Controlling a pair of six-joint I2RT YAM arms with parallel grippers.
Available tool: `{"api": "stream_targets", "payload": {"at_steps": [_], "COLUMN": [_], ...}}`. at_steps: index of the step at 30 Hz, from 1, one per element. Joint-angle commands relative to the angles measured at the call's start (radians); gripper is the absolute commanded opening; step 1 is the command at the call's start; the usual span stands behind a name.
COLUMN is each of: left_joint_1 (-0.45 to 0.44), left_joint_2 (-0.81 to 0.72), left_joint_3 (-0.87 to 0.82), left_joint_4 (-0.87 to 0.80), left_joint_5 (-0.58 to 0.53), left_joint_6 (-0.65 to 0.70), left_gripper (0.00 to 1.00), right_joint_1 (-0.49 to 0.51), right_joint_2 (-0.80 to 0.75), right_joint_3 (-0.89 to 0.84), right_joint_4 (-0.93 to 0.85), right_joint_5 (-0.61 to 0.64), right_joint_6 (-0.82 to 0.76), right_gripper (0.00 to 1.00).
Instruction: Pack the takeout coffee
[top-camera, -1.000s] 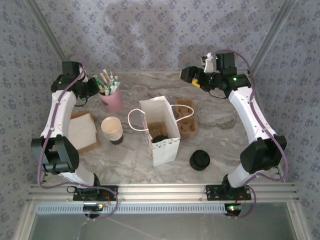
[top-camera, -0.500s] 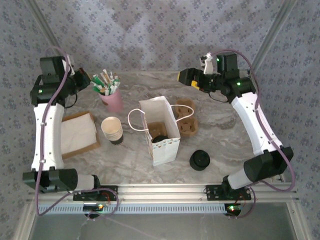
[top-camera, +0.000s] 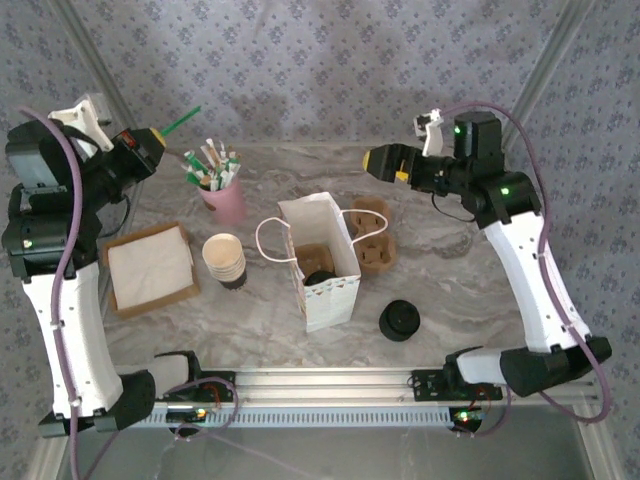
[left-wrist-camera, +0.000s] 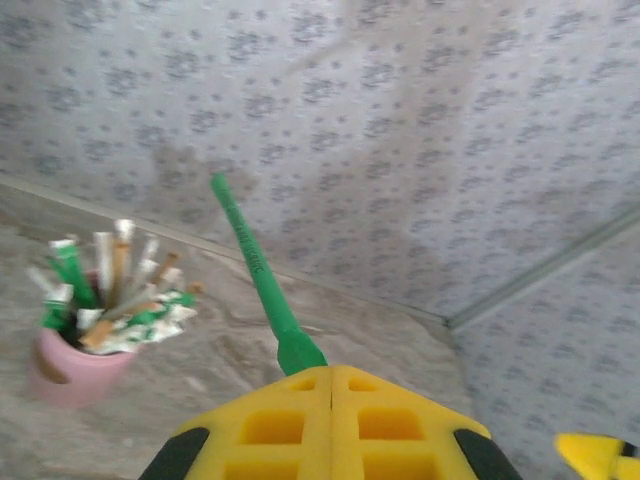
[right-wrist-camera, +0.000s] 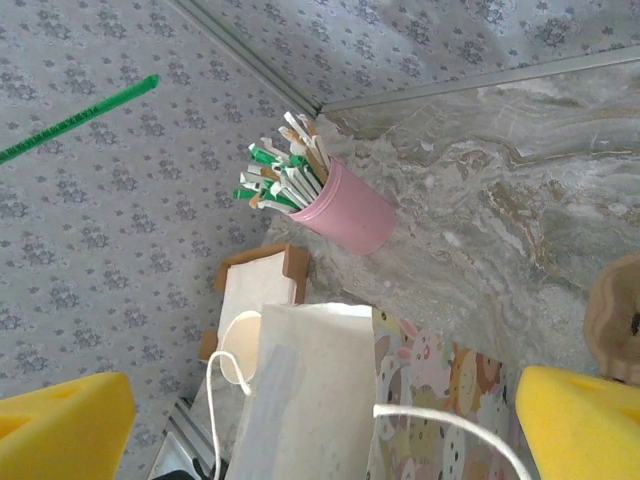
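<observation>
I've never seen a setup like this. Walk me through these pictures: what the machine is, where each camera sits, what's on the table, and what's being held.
These are two robot arms bolted at the near edge of a marble table. One picture looks down from above; the other two come from cameras on the wrists, so yellow fingers show at their bottom edges. On the table: a white paper bag, a cardboard cup carrier, a stack of paper cups, black lids, a napkin box and a pink cup of packets. The left gripper is shut on a green stick. The right gripper is open, holding nothing.
</observation>
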Motion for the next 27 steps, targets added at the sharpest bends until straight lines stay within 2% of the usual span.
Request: {"api": "stream_targets", "payload": {"at_steps": [1, 10, 15, 23, 27], "left_joint_1": [-0.019, -0.168, -0.291, -0.509, -0.582], "left_joint_2": [-0.005, -0.045, -0.053, -0.020, -0.004], "left_joint_3": [0.036, -0.023, -0.093, -0.162, -0.168], "left_joint_4": [0.015, 0.077, 0.083, 0.018, -0.027], "left_joint_5": [0.159, 0.267, 0.268, 0.180, 0.118], "left_joint_6": [-0.075, -0.166, -0.173, -0.131, -0.109], "left_gripper": [0.00, 0.00, 0.00, 0.00, 0.00], "right_joint_1": [0.004, 0.003, 0.003, 0.003, 0.003], "right_joint_2": [-0.048, -0.129, -0.162, -0.192, -0.199], "right_joint_3": [-0.018, -0.067, -0.088, -0.122, -0.136], "right_joint_4": [-0.038, -0.049, -0.052, -0.055, -0.057], "right_joint_5": [0.019, 0.031, 0.038, 0.038, 0.033], "right_joint_6": [-0.004, 0.005, 0.010, 0.009, 0.003], "right_gripper": [1.00, 1.00, 1.00, 1.00, 1.00]}}
